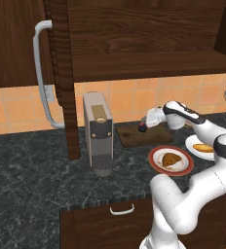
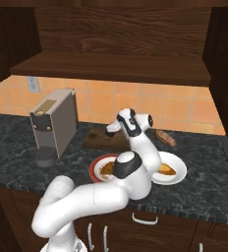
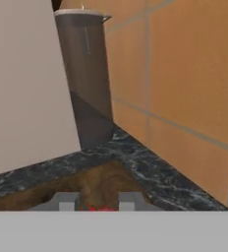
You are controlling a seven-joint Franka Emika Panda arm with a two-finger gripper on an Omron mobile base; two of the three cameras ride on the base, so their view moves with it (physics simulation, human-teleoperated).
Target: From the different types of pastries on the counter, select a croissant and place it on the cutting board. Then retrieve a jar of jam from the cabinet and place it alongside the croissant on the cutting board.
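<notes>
Gripper: the gripper (image 1: pixel 143 127) hangs low over the cutting board (image 1: pixel 129 136), hand turned sideways toward the coffee machine (image 1: pixel 98 131); in the hand view its fingertips (image 3: pixel 67 201) sit with a sliver of red between them, so I judge the jaws narrow and closed on the jar of jam (image 3: pixel 99 208).
Jar: at the back part of the board, a little left of its middle, a small dark-and-red blob at the hand's tip (image 1: pixel 142 129); I cannot tell whether its base touches the wood yet.
Croissant: on the red-rimmed plate (image 1: pixel 156 166) on the counter (image 1: pixel 32 170), a golden-brown crescent (image 1: pixel 171 159), not on the board.
Other pastry: the yellow-orange oblong (image 1: pixel 203 147) lies on the white plate (image 1: pixel 192 146) to the right.
Risk, order: the board would end up with jam alone, because the croissant looks unmoved; placing it later means working around the jar.
Risk, release: if the jaws open while the jar hangs above the board, it may tip or roll off toward the tiled wall (image 3: pixel 194 74).
Risk, crowding: the hand is near the machine's side, so a sideways retreat could bump it.
Risk, space: a jar set mid-board leaves little room beside it.
</notes>
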